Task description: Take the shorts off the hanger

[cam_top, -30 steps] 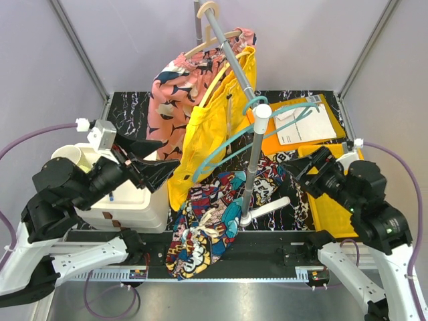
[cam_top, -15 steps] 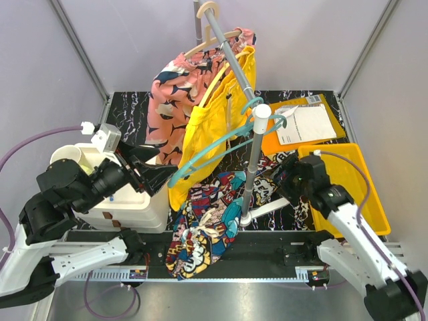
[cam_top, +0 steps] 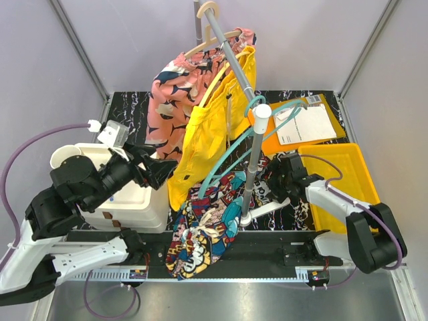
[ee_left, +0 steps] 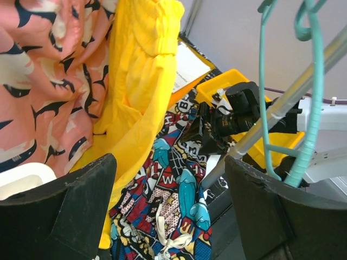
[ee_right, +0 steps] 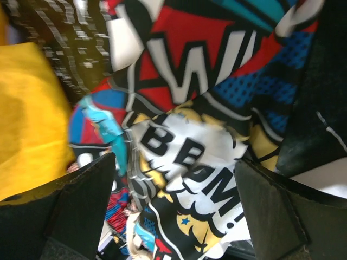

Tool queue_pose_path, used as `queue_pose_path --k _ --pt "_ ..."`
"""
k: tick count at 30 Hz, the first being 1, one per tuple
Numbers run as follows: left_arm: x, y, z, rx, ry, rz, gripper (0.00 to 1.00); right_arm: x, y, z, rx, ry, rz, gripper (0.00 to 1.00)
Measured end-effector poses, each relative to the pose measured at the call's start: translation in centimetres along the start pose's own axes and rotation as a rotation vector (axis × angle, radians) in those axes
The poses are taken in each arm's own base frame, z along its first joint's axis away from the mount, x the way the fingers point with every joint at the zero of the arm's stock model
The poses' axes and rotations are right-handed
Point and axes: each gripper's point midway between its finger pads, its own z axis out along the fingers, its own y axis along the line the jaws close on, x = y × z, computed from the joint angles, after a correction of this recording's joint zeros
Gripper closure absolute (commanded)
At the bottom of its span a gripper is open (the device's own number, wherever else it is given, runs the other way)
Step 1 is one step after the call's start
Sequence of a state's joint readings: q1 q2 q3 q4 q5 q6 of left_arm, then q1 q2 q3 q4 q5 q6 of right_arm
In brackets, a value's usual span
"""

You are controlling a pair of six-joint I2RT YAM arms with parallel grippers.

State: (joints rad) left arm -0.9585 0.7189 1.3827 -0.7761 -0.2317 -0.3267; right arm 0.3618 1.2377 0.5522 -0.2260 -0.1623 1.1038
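The yellow shorts (cam_top: 215,117) hang from the sloping rail (cam_top: 231,60), beside a pink patterned pair (cam_top: 170,93) on a wooden hanger (cam_top: 212,41). An empty teal hanger (cam_top: 271,124) dangles on the rail lower down. The comic-print shorts (cam_top: 204,224) lie crumpled on the table by the rack's foot. My left gripper (cam_top: 159,170) is open, just left of the yellow shorts' hem, holding nothing. My right gripper (cam_top: 275,179) is open and low over the comic shorts' right edge. In the right wrist view the comic print (ee_right: 200,157) fills the space between the fingers (ee_right: 76,211).
A white box (cam_top: 124,200) with a cup (cam_top: 69,158) stands at the left. A yellow bin (cam_top: 344,177) sits at the right, an orange envelope with a paper (cam_top: 304,124) behind it. The rack's post (cam_top: 253,167) and white foot (cam_top: 267,208) stand mid-table.
My right arm has swung in from the right and dropped to the comic shorts' edge. The left gripper sank a little. The teal hanger has swayed on the rail.
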Motion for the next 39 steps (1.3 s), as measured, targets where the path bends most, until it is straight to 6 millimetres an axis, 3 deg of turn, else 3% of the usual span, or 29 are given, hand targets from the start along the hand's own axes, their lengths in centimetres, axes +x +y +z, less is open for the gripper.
queue_pose_path --k 3,7,14,15,20,21,22,24,30,35,39 --pt "0.6 0.8 0.5 -0.049 0.008 -0.008 0.16 0.7 -1.2 1.0 0.026 0.030 0.004 0.00" --pt "1.8 2.0 1.0 -0.111 0.021 -0.028 0.16 0.9 -0.3 1.6 -0.015 0.055 -0.019 0.03" --pt "4.4 2.8 1.5 -0.139 0.048 -0.080 0.16 0.7 0.7 3.0 -0.062 0.064 -0.069 0.37" --pt "4.4 2.6 1.6 -0.132 0.051 -0.083 0.16 0.8 0.7 3.2 -0.066 0.068 -0.069 0.48" --pt "3.8 1.8 1.1 -0.091 0.045 -0.106 0.16 0.8 0.5 4.2 -0.078 0.069 -0.053 0.82" --pt "3.6 1.8 0.8 -0.087 0.035 -0.116 0.16 0.9 0.4 4.2 -0.079 0.070 -0.044 0.95" --pt "3.5 1.8 0.5 -0.083 0.026 -0.126 0.16 0.9 0.5 4.1 -0.082 0.068 -0.041 1.00" --pt "3.2 1.7 -0.3 -0.069 -0.002 -0.152 0.16 0.7 0.9 3.8 -0.094 0.060 -0.027 1.00" --pt "2.9 1.6 -1.8 -0.036 -0.041 -0.197 0.15 -1.5 3.8 -0.9 -0.168 -0.080 -0.037 1.00" --pt "3.0 1.3 -1.8 -0.016 -0.033 -0.183 0.15 -5.1 7.7 -8.7 -0.253 -0.308 -0.059 1.00" --pt "2.8 0.9 -1.7 0.004 -0.040 -0.174 0.15 -7.7 9.2 -14.8 -0.268 -0.478 -0.068 1.00"
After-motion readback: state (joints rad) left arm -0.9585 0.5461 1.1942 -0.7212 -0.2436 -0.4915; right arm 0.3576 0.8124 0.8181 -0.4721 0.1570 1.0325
